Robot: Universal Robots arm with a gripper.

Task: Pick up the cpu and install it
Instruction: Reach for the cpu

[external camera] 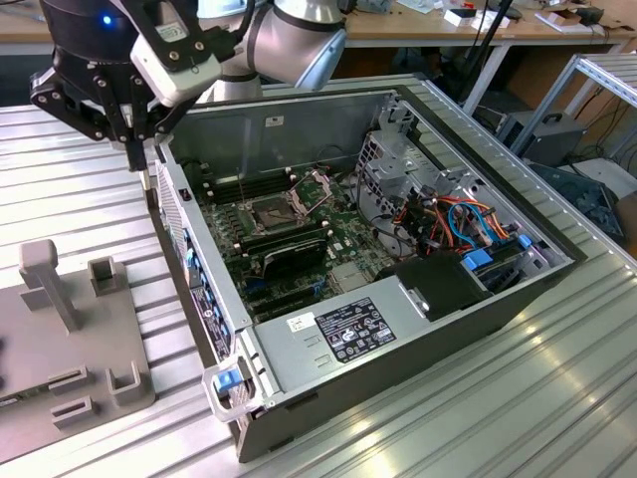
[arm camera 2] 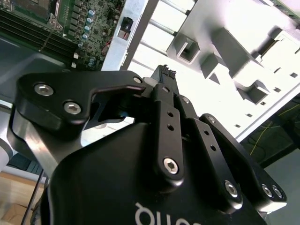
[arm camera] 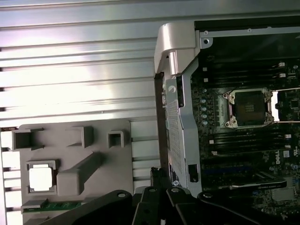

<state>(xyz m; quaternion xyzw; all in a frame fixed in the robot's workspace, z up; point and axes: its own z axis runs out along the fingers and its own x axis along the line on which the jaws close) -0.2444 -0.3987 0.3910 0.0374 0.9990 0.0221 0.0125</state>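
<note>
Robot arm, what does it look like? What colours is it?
The arm is made of fat silver-grey tubes with rounded joints. Its end effector is black, built from linked bars with shiny silver bolts. A blue light glows above it.

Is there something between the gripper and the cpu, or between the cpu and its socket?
A raised grey post stands between the gripper and the cpu, which sits uncovered in the grey holder. The case wall stands between the holder and the socket, whose frame is open.
</note>
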